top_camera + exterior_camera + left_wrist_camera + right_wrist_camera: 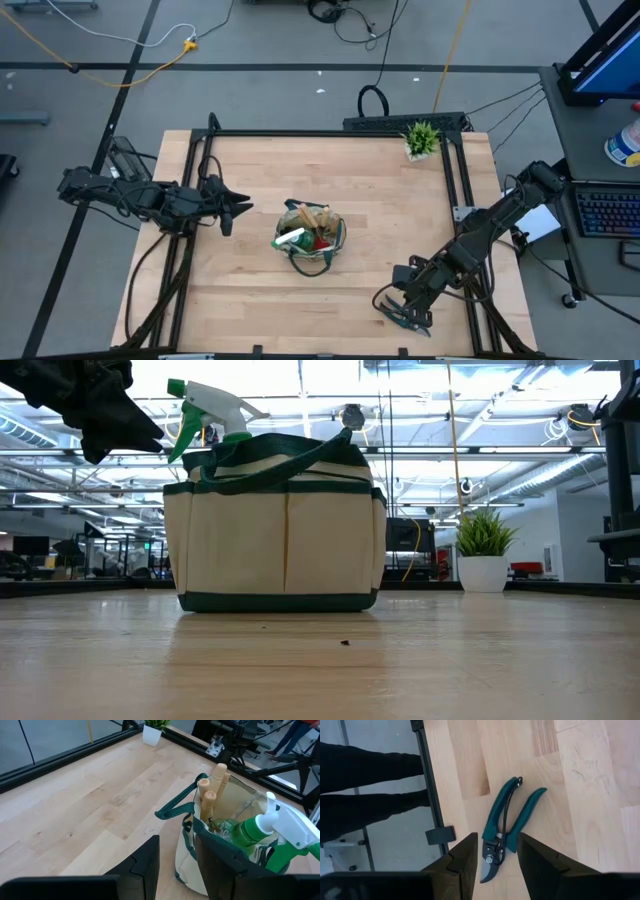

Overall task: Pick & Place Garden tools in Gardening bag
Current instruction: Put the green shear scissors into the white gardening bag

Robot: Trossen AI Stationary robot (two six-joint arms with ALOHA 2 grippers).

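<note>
One potted plant (422, 139) at table's far edge, well apart from gardening bag (311, 239).

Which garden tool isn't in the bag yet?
The teal-handled pruning shears, lying flat on the wood table under the open right gripper; the rest stand in the khaki bag.

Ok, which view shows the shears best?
The right wrist view: the shears lie in full on the table just beyond the open right gripper. The high view shows them only partly under that gripper; the low and left wrist views miss them.
</note>
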